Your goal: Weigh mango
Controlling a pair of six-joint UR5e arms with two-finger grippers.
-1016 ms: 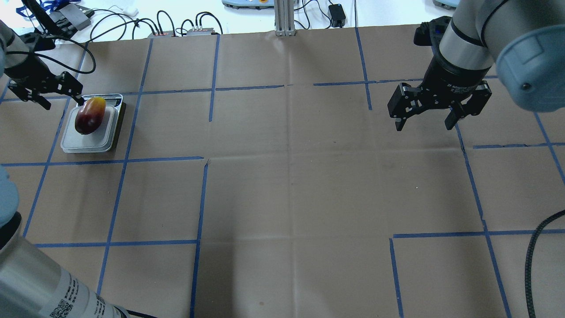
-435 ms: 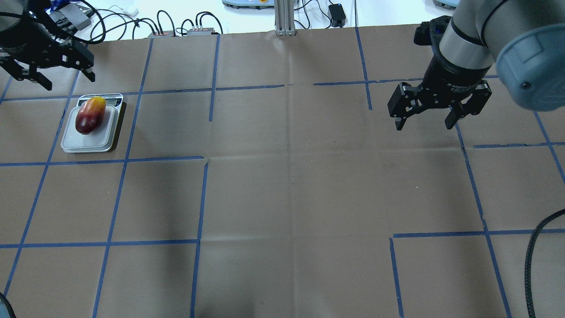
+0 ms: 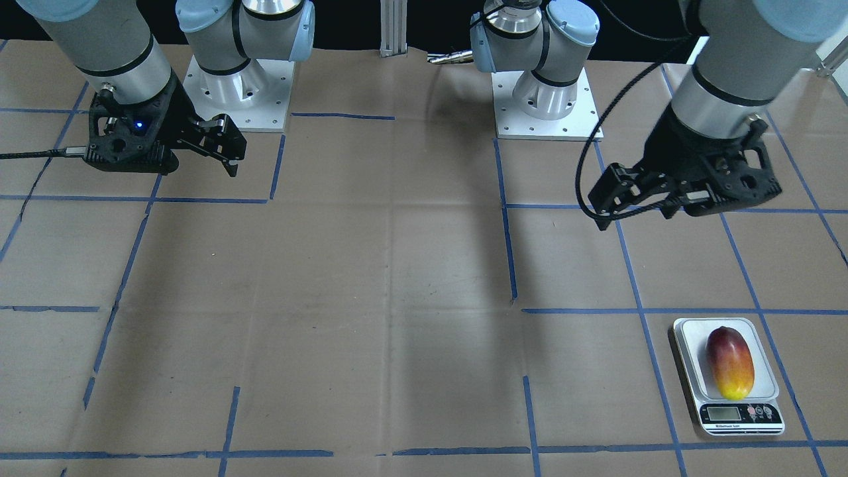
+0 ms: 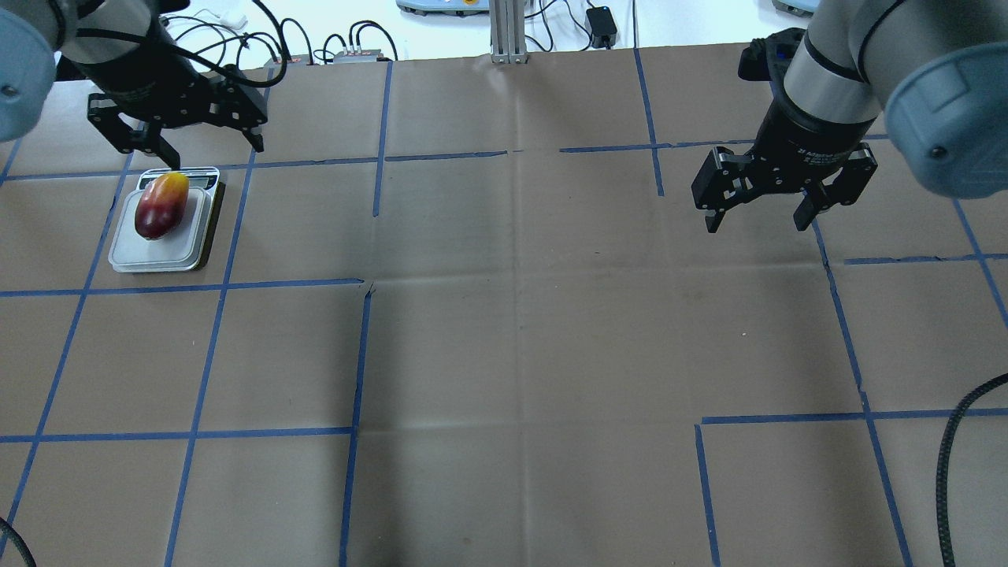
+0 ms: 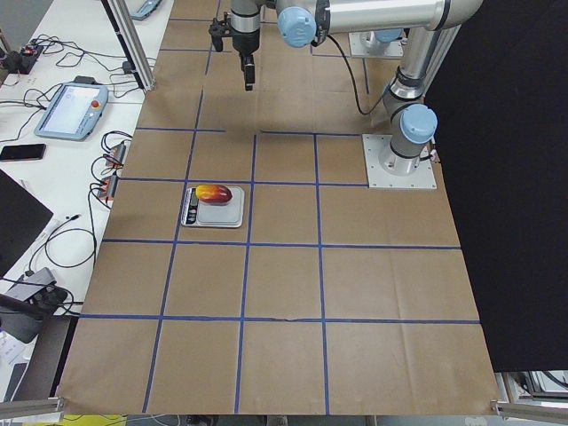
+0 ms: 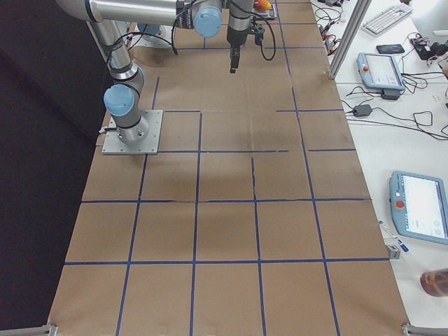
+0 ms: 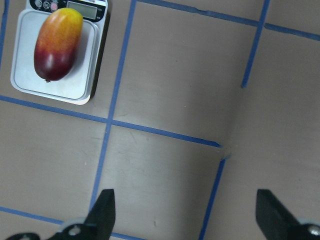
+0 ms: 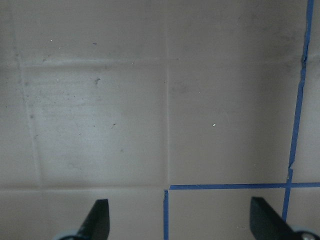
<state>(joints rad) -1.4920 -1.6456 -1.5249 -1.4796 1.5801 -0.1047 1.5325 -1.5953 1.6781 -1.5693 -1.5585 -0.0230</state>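
Observation:
The mango point(image 4: 161, 206), dark red fading to yellow, lies on the white platform of a small digital scale point(image 4: 157, 253) at the table's far left. It also shows in the front view point(image 3: 729, 362), in the left wrist view point(image 7: 58, 44) and in the exterior left view point(image 5: 214, 193). My left gripper point(image 4: 214, 153) is open and empty. It hangs high, on my side of the scale and to its right, clear of the mango. My right gripper point(image 4: 756, 227) is open and empty above bare table at the far right.
The table is brown paper with a grid of blue tape. Cables and small boxes point(image 4: 315, 47) and an aluminium post point(image 4: 508, 31) line the far edge. A black cable point(image 4: 957, 441) hangs at the near right. Both arm bases point(image 3: 546, 99) stand on the robot's side.
My left gripper has moved from beside the mango's yellow end, up and then right, away from it. The mango stays on the scale. My right arm has not moved.

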